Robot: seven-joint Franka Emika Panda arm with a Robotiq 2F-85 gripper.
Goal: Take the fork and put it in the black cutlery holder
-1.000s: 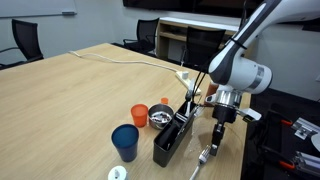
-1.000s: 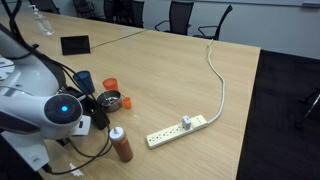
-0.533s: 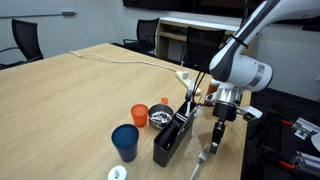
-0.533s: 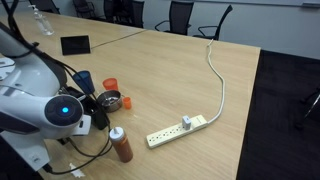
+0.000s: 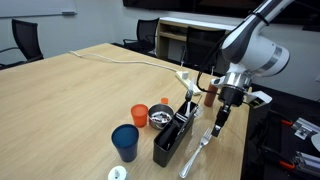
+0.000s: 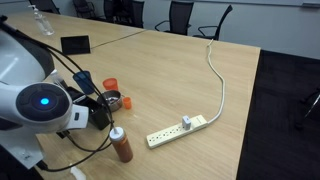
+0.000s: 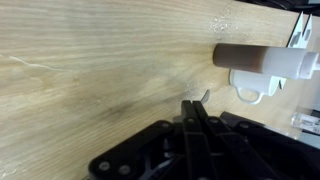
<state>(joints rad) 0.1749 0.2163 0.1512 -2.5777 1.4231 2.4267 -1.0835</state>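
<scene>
My gripper (image 5: 220, 117) hangs above the table's edge, just right of the black cutlery holder (image 5: 171, 139). It is shut on the upper end of the slim silver fork (image 5: 200, 148), which slants down and to the left from the jaws, alongside the holder. In the wrist view the jaws (image 7: 196, 104) are pressed together, with a sliver of the fork (image 7: 204, 95) showing between the tips. The holder stands upright with white utensils in it.
A blue cup (image 5: 125, 142), an orange cup (image 5: 139, 116) and a small metal cup (image 5: 159, 119) stand left of the holder. A brown bottle (image 6: 121, 146) and a white power strip (image 6: 178, 128) lie nearby. A white mug (image 7: 260, 85) is beside the bottle.
The gripper has risen and shifted slightly right. The fork has come up with it and now slants down from the jaws.
</scene>
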